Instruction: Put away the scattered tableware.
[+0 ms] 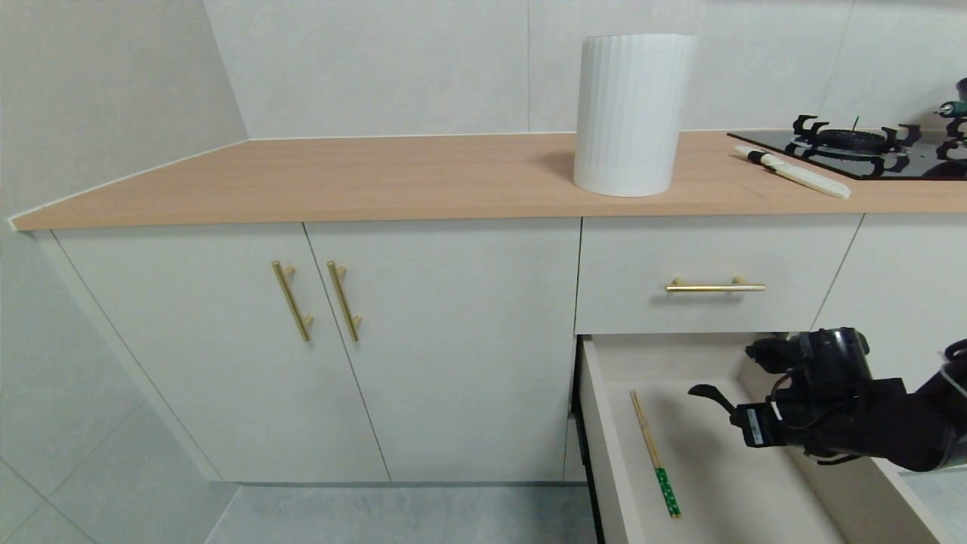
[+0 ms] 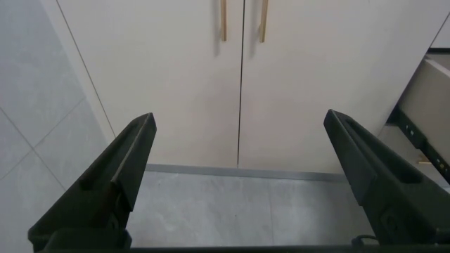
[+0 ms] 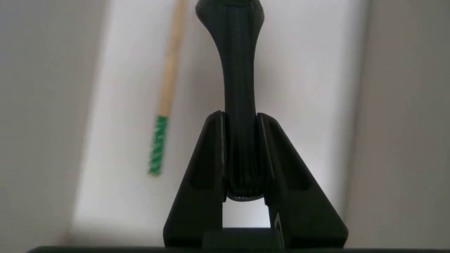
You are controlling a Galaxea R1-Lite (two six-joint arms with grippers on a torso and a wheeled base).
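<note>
Utensil (image 3: 235,56), black, sits clamped between our right gripper's (image 3: 240,123) jaws, jutting ahead over the open drawer (image 1: 608,423), likely bound beside the chopsticks (image 1: 654,453). Left gripper (image 2: 239,123) hangs spread wide, nothing between its jaws.

Bench (image 1: 378,177): warm tan, faint wood grain.
Canister (image 1: 631,113): white, fine vertical ribs.
Cupboard doors (image 1: 453,347): plain off-white.
Handles (image 1: 291,301): brushed gold.
Drawer (image 1: 604,423): pale beige inside.
Chopsticks (image 1: 655,455): light bamboo, with green ends speckled pale.
Utensil (image 1: 706,394): glossy black.
Right pincer (image 1: 744,421): black.
Left pincer (image 2: 239,121): dark grey to black.
Knife (image 1: 801,174): cream sheath, white handle with a black band.
Hob (image 1: 854,147): black glass, black grates.
Floor (image 1: 378,514): pale grey tiles.
</note>
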